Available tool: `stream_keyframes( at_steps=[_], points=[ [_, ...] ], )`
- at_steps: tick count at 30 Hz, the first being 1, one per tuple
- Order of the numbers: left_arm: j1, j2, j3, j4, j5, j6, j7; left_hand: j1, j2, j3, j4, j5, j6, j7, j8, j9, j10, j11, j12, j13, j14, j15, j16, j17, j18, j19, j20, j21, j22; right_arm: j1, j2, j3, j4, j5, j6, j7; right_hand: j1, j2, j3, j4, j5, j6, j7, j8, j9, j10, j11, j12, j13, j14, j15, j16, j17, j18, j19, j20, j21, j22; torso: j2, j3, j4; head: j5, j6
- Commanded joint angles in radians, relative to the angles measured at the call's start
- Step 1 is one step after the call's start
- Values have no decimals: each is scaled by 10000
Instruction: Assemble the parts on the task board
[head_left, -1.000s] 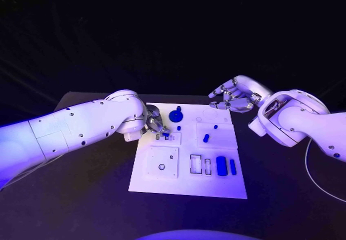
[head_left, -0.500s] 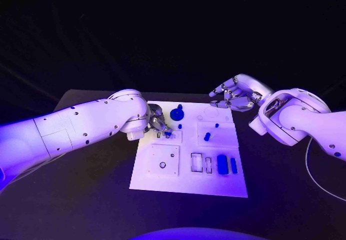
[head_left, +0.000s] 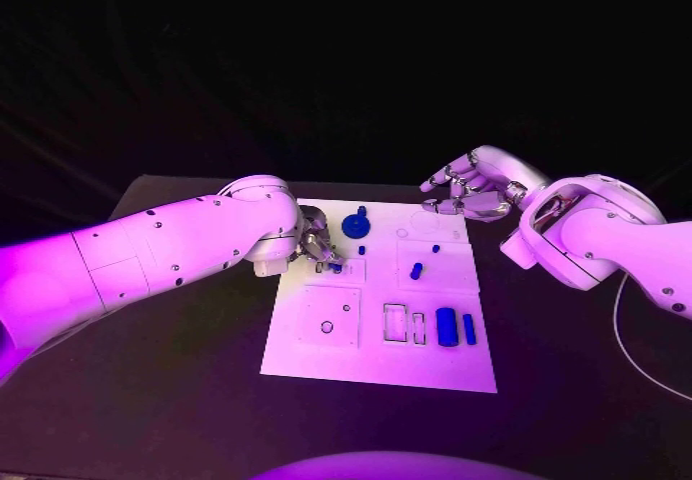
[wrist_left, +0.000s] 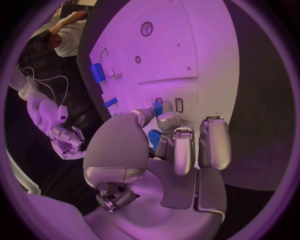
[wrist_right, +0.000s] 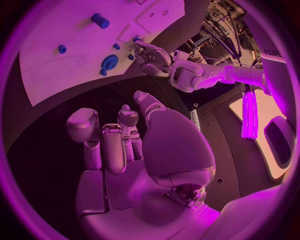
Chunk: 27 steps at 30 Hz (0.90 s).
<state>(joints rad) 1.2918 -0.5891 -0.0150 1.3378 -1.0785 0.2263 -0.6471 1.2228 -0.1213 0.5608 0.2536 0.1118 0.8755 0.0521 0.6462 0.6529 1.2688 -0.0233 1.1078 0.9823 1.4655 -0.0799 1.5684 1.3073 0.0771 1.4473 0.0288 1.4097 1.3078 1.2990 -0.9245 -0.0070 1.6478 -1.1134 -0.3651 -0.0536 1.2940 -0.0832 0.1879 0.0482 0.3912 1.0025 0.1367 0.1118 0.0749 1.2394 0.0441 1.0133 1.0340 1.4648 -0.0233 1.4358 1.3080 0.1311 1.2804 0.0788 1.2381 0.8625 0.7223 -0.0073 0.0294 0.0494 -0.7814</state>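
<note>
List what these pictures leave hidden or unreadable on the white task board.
- Head view: the silver left hand covers the board's slots beneath it.
- Left wrist view: the small blue part at that hand's fingers is half hidden by them; whether it is seated cannot be told.
- Right wrist view: the silver right hand hangs over black table; board markings too small.

Left hand (wrist_left: 164, 150) pinching blue part (wrist_left: 154, 138)
</note>
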Motion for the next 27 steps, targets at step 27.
stream_keyframes(
  at_steps=[27],
  points=[
    [-65,42,-35,33,-269,570,11,-705,-180,2163,-2289,1473,259,-84,169,253,332,-63,231,266,1053,-73,24,2634,-222,117,-42,98,374,-14,15,-7,-7,-71,206,-1,8,-21,33,64,63,48,3,34,-16,24,25,39,-12,612,-64,-1,455,-43,7,-52,-64,-15,9,9,-4,-7,-63]
  ],
)
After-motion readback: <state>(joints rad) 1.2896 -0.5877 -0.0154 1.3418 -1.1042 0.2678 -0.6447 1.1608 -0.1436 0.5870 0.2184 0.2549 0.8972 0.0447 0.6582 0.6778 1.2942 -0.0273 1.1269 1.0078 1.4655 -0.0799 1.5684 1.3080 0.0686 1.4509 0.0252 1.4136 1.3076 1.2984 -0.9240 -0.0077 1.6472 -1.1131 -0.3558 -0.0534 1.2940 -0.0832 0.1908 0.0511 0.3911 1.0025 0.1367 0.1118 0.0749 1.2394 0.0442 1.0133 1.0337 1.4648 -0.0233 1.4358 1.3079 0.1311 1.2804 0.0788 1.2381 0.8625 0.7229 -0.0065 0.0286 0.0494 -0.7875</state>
